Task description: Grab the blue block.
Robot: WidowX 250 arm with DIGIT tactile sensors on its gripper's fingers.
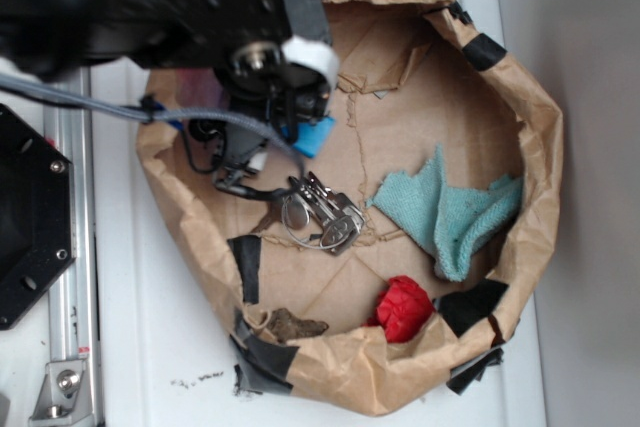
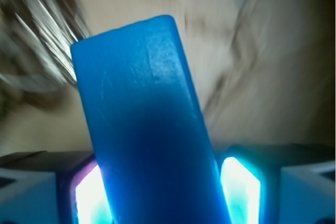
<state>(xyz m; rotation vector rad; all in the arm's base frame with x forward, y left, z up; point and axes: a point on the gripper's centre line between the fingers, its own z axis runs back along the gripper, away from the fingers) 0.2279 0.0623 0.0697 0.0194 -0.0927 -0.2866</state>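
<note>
Bright-blue flat rectangular blue block [image 2: 147,129] w/ faint grain, rounded corners, pinched lengthwise in gripper [image 2: 163,192], pads [image 2: 89,198] lit either side, blurred key bunch [image 1: 320,215] nearby

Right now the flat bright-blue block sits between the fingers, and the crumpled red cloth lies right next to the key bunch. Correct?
Not quite. The flat bright-blue block is between the fingers, as the wrist view shows. But in the exterior view the crumpled red cloth lies apart from the metal key bunch, near the brown paper bag's rim.
</note>
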